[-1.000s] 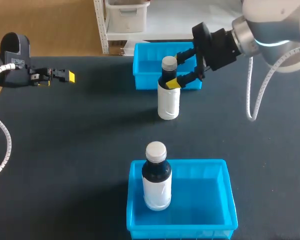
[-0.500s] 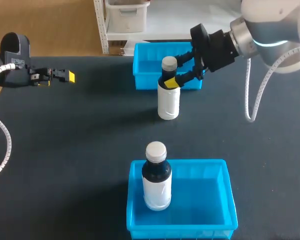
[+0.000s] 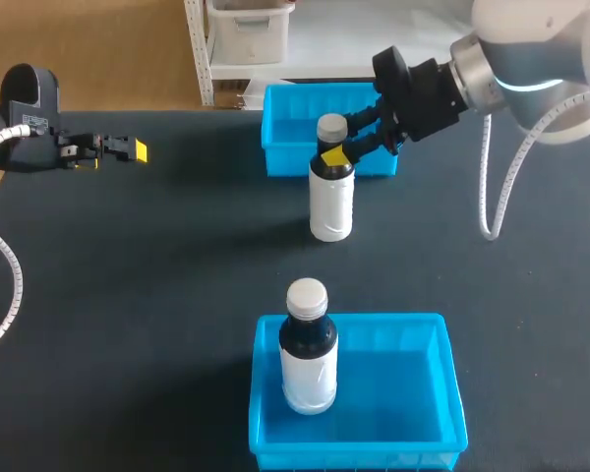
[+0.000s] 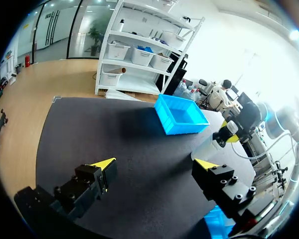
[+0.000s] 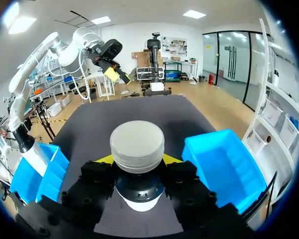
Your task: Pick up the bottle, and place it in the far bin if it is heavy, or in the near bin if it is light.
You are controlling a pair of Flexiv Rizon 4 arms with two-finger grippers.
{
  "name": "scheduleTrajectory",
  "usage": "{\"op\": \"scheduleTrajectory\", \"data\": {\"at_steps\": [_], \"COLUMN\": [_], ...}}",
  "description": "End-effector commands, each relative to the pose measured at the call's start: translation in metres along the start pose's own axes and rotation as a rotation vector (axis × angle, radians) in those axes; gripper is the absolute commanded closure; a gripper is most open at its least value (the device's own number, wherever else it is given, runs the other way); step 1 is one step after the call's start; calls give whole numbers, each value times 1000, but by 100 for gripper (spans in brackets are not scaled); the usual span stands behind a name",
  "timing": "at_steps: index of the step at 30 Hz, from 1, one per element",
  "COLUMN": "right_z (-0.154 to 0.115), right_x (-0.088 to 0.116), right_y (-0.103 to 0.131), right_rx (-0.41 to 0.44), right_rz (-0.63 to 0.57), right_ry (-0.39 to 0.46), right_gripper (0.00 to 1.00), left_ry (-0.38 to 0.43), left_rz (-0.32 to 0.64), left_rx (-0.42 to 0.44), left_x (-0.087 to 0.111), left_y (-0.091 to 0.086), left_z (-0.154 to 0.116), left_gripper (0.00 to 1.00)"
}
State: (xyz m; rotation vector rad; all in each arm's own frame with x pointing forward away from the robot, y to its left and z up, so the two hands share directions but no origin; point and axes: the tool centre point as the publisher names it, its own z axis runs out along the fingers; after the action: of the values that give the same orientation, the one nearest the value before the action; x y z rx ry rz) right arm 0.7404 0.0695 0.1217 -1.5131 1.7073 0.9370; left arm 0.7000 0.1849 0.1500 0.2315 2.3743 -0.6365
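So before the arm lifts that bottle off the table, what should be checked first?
1. Grip: the right gripper has a finger on each side of the bottle at its neck, just under the cap. Ok.
2. The bottle stands upright on the table. Ok.
3. Room in the far bin: the part in view is bare. Ok.
4. Room in the near bin: a second bottle stands at one side, the rest is bare. Ok.
5. The left gripper is open and far off to the side, out of the path. Ok.
6. Whether the bottle is heavy or light: cannot tell.
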Motion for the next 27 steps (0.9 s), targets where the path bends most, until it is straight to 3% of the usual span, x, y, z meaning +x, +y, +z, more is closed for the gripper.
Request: {"op": "scheduleTrajectory", "data": {"at_steps": [1,18,27], "right_z": [-4,-43,-86], "right_x": [-3,-31,-23], "right_y": [0,1,1], "right_rx": [4,54,117], "right_rz": [-3,-47,-37], "right_ry": [-2,-2,26], "right_gripper": [100,100,100], "left_ry": [0,0,0], "left_rz": [0,0,0], "left_rx": [0,0,0], "left_x": [0,0,0], "left_y": [0,0,0], "left_z": [0,0,0], "left_gripper": [0,0,0]}}
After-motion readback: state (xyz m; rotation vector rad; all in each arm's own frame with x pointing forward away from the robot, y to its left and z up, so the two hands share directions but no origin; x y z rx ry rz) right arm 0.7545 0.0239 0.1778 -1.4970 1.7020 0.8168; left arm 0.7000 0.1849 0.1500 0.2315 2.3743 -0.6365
